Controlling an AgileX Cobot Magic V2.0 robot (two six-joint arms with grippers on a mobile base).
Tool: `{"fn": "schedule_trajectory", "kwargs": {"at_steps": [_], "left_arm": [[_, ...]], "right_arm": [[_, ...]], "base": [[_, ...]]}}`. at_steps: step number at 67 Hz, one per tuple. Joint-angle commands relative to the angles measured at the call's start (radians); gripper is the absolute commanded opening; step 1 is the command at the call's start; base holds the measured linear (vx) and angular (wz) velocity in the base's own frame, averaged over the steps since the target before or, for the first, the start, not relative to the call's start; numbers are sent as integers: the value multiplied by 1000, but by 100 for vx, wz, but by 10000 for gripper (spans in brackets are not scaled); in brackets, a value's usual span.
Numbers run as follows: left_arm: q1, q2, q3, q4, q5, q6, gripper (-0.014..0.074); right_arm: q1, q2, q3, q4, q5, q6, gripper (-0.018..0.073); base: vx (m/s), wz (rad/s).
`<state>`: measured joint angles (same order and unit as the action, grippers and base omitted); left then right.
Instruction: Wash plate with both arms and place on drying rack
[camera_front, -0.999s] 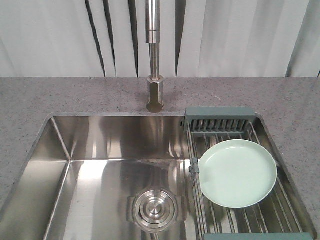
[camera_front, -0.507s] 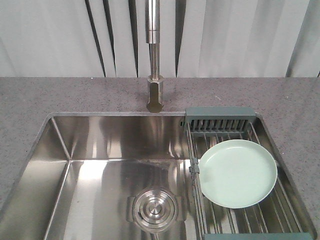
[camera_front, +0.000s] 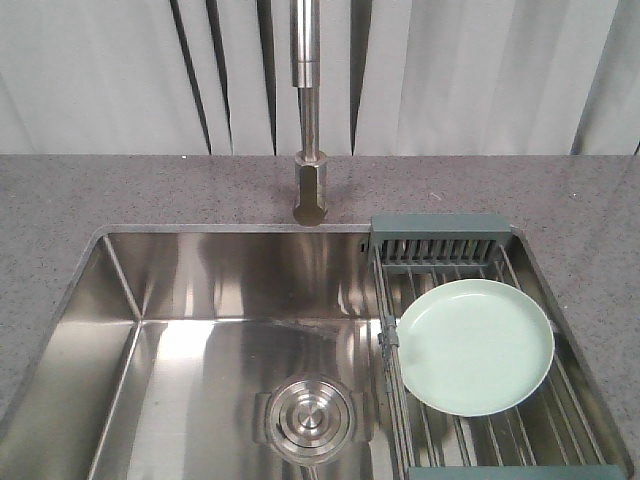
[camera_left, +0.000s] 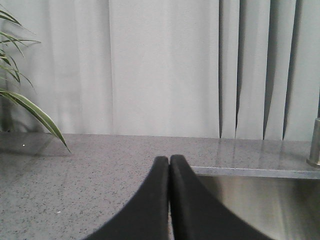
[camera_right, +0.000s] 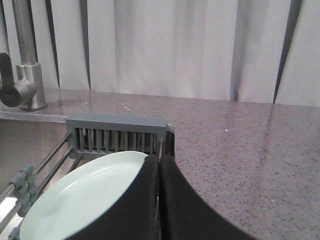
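The pale mint-green plate (camera_front: 475, 345) lies flat on the wires of the drying rack (camera_front: 440, 238), which spans the right end of the sink. In the right wrist view the plate (camera_right: 85, 195) sits just left of and below my right gripper (camera_right: 159, 160), whose black fingers are pressed together with nothing between them. My left gripper (camera_left: 169, 160) is shut too and holds nothing, hovering over the counter at the sink's left edge. Neither arm shows in the front view.
The steel sink basin (camera_front: 230, 280) with its round drain (camera_front: 310, 415) lies left of the rack. A faucet (camera_front: 308, 110) rises behind it from the speckled grey counter (camera_front: 120, 195). Plant leaves (camera_left: 30, 107) hang at the far left. Vertical blinds stand behind.
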<state>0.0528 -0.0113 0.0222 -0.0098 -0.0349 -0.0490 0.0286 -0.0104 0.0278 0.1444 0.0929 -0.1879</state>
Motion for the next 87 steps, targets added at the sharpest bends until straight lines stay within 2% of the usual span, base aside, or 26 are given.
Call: {"fn": "schedule_trajectory", "kwargs": {"at_steps": [1,7,41,46,56,59,87], "left_arm": [[3,-15,-28,-8,-72,-9,-6],[3,-15,-28,-8,-72,-9,-6],[3,-15,-28,-8,-72,-9,-6],[3,-15,-28,-8,-72,-9,-6],[3,-15,-28,-8,-72,-9,-6],[3,-15,-28,-8,-72,-9,-6],[3,-15,-28,-8,-72,-9,-6]], "right_arm": [[20,-7,4,2,-81,-4,-8],[43,-7,4,2,-81,-4,-8],[39,-6,3,8,-86,6,-8],[39,-6,3,-23,-93,39,-8],[39,-6,3,-193,-128,218,-8],[39,-6,3,-218,-137,231,-8],[39,-6,3,-212,-150,206,-8]], "base": [[0,0],[0,0],[0,0],[0,0],[0,0],[0,0],[0,0]]}}
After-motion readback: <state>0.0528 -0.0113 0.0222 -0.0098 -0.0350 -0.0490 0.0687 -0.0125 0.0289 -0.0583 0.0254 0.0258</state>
